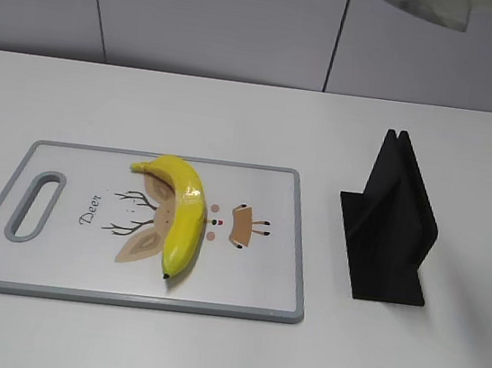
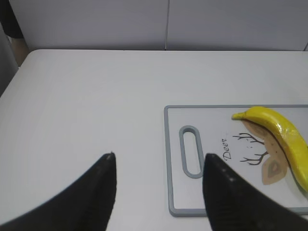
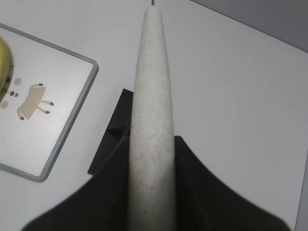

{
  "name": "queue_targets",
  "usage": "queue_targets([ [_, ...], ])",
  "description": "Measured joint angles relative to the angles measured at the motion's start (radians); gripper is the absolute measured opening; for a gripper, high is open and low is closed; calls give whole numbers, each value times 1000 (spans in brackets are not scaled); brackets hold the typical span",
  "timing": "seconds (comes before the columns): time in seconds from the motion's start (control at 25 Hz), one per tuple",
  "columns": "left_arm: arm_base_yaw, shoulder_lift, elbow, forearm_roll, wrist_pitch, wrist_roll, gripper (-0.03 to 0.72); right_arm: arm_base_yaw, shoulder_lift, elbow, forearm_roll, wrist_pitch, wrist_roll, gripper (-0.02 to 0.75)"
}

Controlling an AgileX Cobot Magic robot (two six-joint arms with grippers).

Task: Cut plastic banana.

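The plastic banana (image 1: 183, 212) lies on the white cutting board (image 1: 251, 284), curved, with its dark tip toward the front edge. It also shows in the left wrist view (image 2: 284, 132), and as a sliver at the left edge of the right wrist view (image 3: 4, 55). My left gripper (image 2: 160, 156) is open and empty, hovering over the table by the board's handle end (image 2: 190, 151). My right gripper (image 3: 151, 144) is shut on a white speckled knife (image 3: 153, 72), held high above the black stand. The knife (image 1: 424, 3) shows at the top of the exterior view.
A black knife stand (image 1: 390, 226) sits on the table right of the board and also shows below the knife in the right wrist view (image 3: 113, 139). The board has a grey rim and a deer drawing. A grey wall runs behind the white table.
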Motion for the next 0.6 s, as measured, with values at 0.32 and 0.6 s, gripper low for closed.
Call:
queue_targets([
  [0.32,0,365,-131,-186,-122,125,570,-51,155,-8,227,-132,-408,166],
  [0.6,0,631,-284,-487,-89,568,599,-153,266,-10,518,-144,-861,166],
])
